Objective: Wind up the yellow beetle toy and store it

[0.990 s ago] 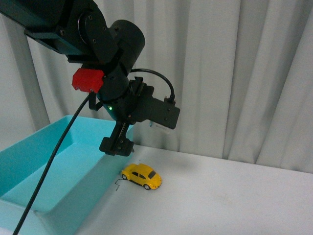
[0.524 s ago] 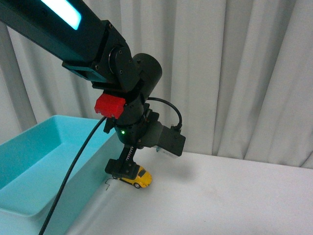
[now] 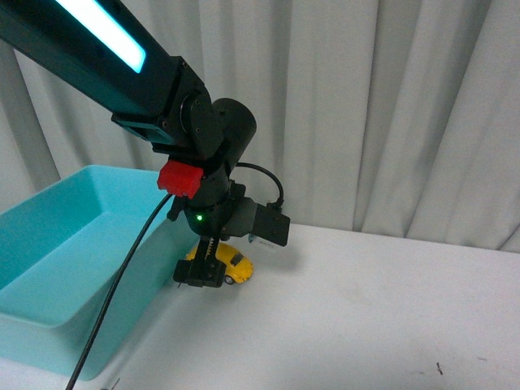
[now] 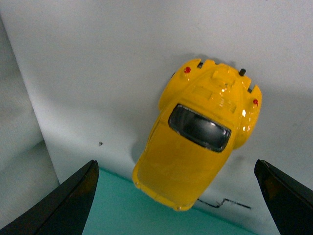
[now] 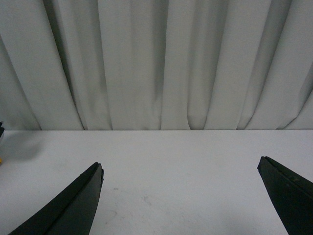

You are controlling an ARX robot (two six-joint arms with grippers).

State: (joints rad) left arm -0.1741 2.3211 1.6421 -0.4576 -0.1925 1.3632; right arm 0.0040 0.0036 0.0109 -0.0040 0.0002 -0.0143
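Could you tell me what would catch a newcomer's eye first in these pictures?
The glossy yellow beetle toy stands out on the white table, close beside the big turquoise bin. Above it hangs the left pincer, open, with a black finger on either side of the car in the left wrist view. A red block and a green light on the arm also draw the eye.
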